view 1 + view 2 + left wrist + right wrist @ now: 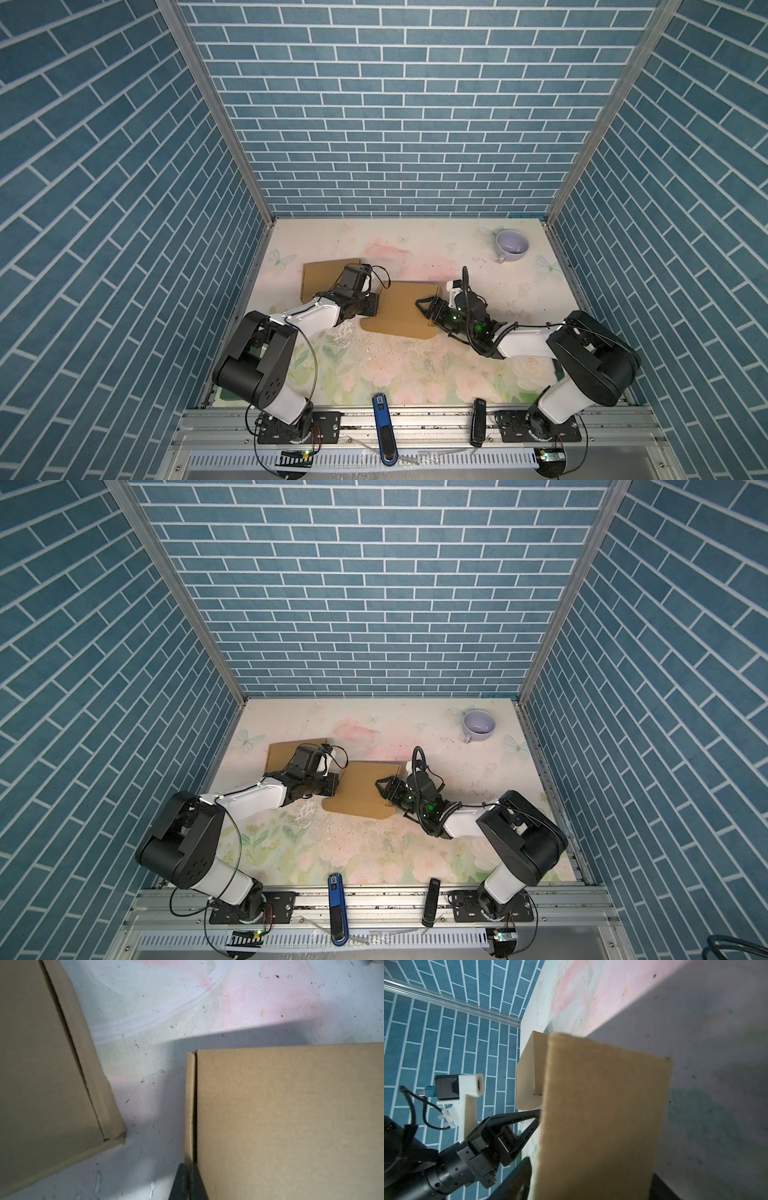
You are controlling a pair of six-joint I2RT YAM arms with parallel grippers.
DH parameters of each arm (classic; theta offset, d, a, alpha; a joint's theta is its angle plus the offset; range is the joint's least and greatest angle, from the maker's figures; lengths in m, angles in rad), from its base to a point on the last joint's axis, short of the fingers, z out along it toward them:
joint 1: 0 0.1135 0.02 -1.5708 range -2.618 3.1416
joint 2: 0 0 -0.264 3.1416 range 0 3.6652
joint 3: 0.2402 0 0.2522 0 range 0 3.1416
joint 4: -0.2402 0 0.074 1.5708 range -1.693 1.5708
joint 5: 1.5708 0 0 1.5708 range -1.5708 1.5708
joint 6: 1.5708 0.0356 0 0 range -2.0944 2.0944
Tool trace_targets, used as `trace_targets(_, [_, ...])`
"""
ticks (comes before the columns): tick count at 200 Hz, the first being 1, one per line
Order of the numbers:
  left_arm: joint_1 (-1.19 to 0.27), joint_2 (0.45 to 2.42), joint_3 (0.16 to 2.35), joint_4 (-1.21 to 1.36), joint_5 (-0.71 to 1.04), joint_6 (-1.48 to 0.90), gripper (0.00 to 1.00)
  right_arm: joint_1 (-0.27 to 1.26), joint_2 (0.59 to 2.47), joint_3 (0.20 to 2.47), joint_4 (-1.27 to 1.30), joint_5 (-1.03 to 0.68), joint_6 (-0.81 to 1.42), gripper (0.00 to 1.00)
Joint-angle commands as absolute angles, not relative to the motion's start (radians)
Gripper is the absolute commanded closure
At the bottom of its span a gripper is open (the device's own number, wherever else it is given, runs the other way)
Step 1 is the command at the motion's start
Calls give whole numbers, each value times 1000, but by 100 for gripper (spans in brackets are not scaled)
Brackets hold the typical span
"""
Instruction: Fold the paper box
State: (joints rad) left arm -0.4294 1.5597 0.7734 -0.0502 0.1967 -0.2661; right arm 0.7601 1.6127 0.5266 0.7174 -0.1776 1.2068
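Closest of all, a blue-and-black handheld device [383, 428] lies across the aluminium front rail [432, 424], with a slim black device [478, 422] just to its right; the two arm bases are bolted to this rail, one at each end. Beyond the rail, the table [395, 374] wears a floral cover, scuffed and speckled, and its front half is bare. Around the middle of the table sits the paper box [401, 309], brown cardboard, partly formed, with rounded tabs sticking out flat at its front edge. At the box's left side the left gripper [189, 1185] is pinched tight on the thin upright side wall, one dark finger on each face of it. On the box's right side the right gripper [426, 311] stands with its jaws wide. In the right wrist view a raised cardboard flap fills the space between them, but I cannot tell whether the pads actually press on it. Farther back, toward the table's left edge, a second cardboard box [322, 278] lies flat, near the first but apart from it, partly hidden under the left arm's wrist. Farthest away, near the table's far right corner, a pale lavender mug [512, 246] stands upright, well apart from everything else.
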Motion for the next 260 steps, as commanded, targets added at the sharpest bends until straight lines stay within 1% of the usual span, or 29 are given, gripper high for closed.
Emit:
trace_targets(1, [-429, 1577, 758, -107, 199, -264, 93, 758, 1654, 569, 837, -221, 1277, 30])
trace_targets(28, [-429, 1581, 760, -107, 203, -265, 90, 757, 1669, 579, 847, -226, 1281, 38])
trace_targets(50, [-428, 1579, 761, -109, 204, -266, 86, 758, 1671, 587, 845, -232, 1279, 46])
trace_targets(58, [-429, 1577, 760, -109, 205, -269, 83, 758, 1668, 588, 845, -235, 1278, 49])
trace_targets(67, [-429, 1573, 763, -112, 203, -271, 76, 758, 1664, 586, 841, -234, 1277, 52])
trace_targets(79, [-428, 1561, 768, -117, 205, -277, 69, 758, 1651, 582, 830, -231, 1270, 54])
trace_targets(103, [-420, 1513, 789, -131, 208, -296, 56, 757, 1603, 582, 758, -218, 1234, 58])
trace_targets(130, [-390, 1444, 858, -190, 242, -307, 49, 755, 1533, 581, 679, -212, 1186, 62])
trace_targets(152, [-372, 1378, 933, -251, 273, -307, 44, 735, 1466, 586, 616, -239, 1158, 65])
trace_targets(170, [-356, 1341, 986, -262, 348, -312, 41, 694, 1379, 592, 526, -277, 1127, 66])
trace_targets(205, [-324, 1333, 1035, -215, 580, -342, 37, 568, 1194, 672, 259, -425, 1044, 67])
trace_targets(237, [-323, 1357, 1006, -7, 789, -473, 34, 441, 1120, 738, 155, -620, 1020, 67])
trace_targets(260, [-323, 1398, 966, 224, 897, -628, 33, 386, 1113, 788, 82, -728, 946, 68])
